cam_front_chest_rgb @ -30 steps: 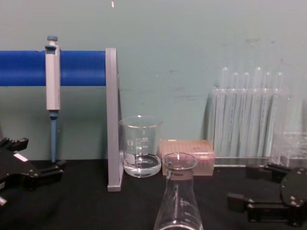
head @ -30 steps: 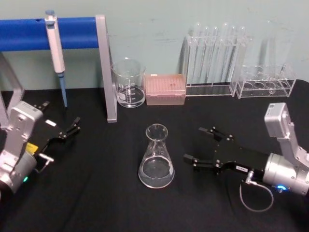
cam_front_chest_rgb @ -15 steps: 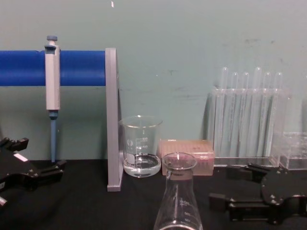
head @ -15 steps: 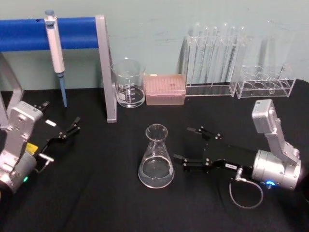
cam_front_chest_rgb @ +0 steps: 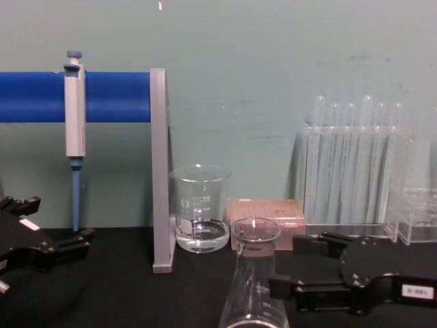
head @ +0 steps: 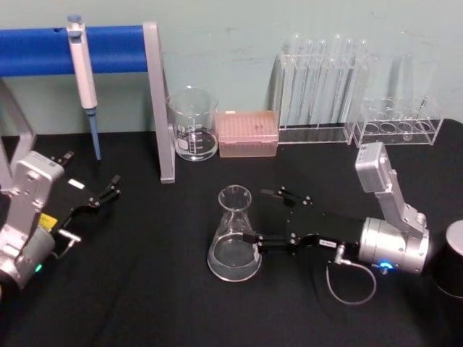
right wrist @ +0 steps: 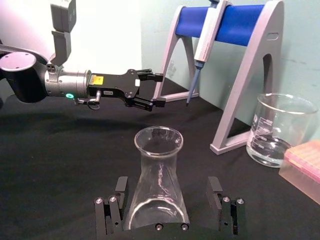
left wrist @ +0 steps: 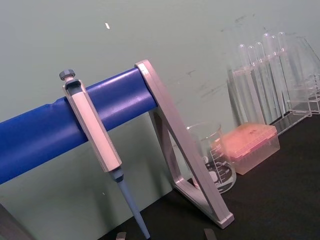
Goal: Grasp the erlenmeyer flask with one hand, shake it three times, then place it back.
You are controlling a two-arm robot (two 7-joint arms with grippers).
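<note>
Right gripper at the flask. We see the flask point(head: 234, 235) standing upright on the black desk point(head: 145, 296), its wide base down and its flared rim up. The right gripper point(head: 258, 215) lies low over the desk and reaches in from the robot's right. Its 2 fingers are spread wide, and it has hold of nothing.

In the right wrist view the flask point(right wrist: 157, 185) sits between the 2 fingers point(right wrist: 120, 189) of the right gripper point(right wrist: 167, 189), with its lower body level with them. There is a clear gap on 1 side. On the other side, we cannot tell whether the finger touches the glass. In the chest view the right gripper point(cam_front_chest_rgb: 287, 265) is just beside the flask point(cam_front_chest_rgb: 254, 280).

The left gripper point(head: 112, 186) rests well apart from the flask, on the far side from the right gripper, with its fingers parted and empty.

Beyond the right gripper, along the wall, stand a beaker point(head: 193, 124), a pink box point(head: 248, 133) and a rack of test tubes point(head: 322, 79). Beyond the left gripper, a pipette point(head: 82, 69) hangs on a blue stand point(head: 116, 47).
</note>
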